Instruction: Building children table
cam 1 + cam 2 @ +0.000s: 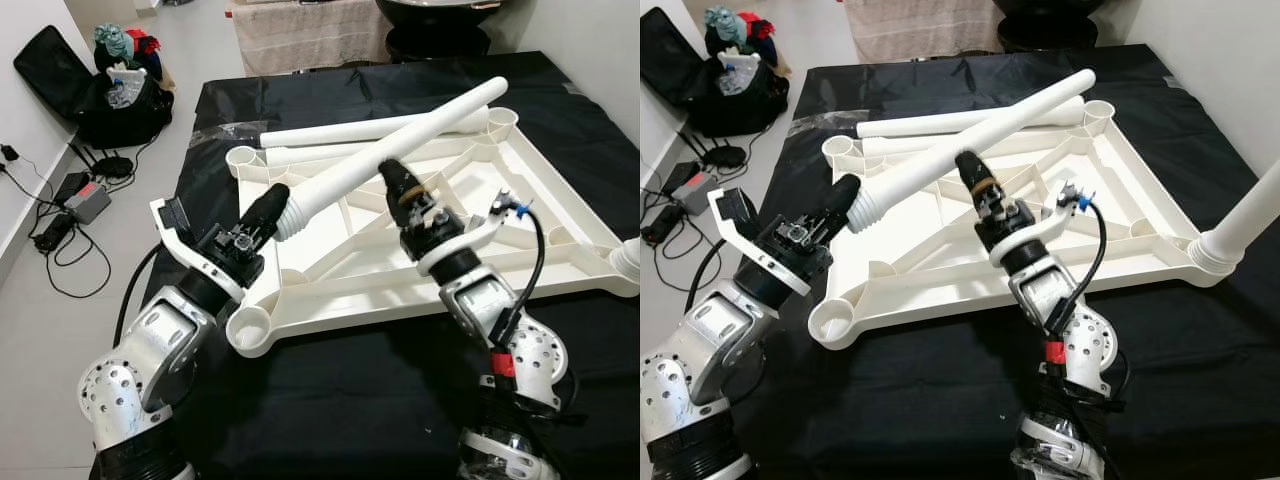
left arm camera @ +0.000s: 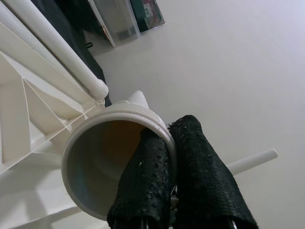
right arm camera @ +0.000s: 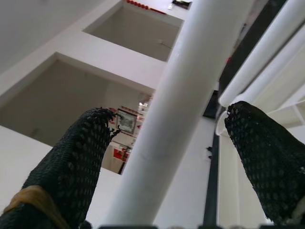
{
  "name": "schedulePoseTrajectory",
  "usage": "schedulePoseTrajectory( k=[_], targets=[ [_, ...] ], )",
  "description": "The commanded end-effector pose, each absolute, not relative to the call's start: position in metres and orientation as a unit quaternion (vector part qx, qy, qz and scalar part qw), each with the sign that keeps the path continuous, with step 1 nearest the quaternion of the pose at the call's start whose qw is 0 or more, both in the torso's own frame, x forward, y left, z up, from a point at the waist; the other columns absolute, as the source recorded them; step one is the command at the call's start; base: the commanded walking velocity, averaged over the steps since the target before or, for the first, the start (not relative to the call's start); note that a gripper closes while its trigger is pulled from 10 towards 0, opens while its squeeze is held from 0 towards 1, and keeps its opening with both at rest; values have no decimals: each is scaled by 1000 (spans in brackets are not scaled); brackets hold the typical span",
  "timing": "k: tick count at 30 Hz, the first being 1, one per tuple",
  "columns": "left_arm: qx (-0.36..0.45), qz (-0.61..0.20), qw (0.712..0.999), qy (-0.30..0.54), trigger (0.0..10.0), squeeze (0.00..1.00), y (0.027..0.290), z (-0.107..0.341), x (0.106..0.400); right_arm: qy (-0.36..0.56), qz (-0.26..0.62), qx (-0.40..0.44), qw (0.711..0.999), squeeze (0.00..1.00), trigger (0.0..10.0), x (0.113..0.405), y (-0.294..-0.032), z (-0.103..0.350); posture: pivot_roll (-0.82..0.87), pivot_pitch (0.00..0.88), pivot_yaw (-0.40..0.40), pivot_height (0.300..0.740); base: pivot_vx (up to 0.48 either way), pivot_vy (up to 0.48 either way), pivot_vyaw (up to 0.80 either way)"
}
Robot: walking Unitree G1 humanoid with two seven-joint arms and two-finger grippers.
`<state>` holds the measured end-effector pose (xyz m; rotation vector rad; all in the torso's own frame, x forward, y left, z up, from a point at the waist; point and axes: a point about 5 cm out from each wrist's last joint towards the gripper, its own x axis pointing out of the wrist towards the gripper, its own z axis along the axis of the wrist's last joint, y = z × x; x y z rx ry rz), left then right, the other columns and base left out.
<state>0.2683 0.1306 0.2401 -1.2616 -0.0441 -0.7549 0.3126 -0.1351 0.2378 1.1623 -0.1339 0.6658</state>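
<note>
We see an upturned white plastic tabletop (image 1: 520,215), ribbed with moulded struts and round corner sockets, lying on a black sheet (image 1: 330,400) on a table. A long, smooth, tapered white leg (image 1: 400,150) slants across it, raised above the ribs. Our left gripper (image 1: 270,212) pinches the ridged, threaded rim of the leg's hollow wide end: in the left wrist view one textured black finger (image 2: 143,181) sits inside the tube mouth and the other outside, pressed on the wall. Our right gripper (image 1: 395,185) stands wide, its mesh-covered fingers (image 3: 71,167) either side of the shaft; we cannot tell whether they touch it. Two more round legs (image 1: 330,135) lie along the far edge of the tabletop, and another leg (image 1: 1250,220) stands screwed into the right corner socket.
</note>
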Motion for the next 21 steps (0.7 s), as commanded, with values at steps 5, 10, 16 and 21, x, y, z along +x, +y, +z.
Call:
schedulePoseTrajectory(
  k=[5,10,16,21],
  targets=[
    [-579,-363,730,-23,0,0,126,241,263,-70,389,538,745,0,10000,301,-116,258,-4,179,25,740,0,0,0],
    [-576,-382,722,-18,0,0,121,241,259,-50,391,537,746,0,10000,305,-98,259,-5,177,28,740,0,0,0],
    [-573,-389,722,-16,0,0,119,240,256,-27,387,529,755,0,10000,309,-87,256,0,181,26,740,0,0,0],
    [-571,-391,721,-23,0,0,119,243,253,2,381,524,762,0,10000,312,-84,249,1,186,21,740,0,0,0]
  ],
)
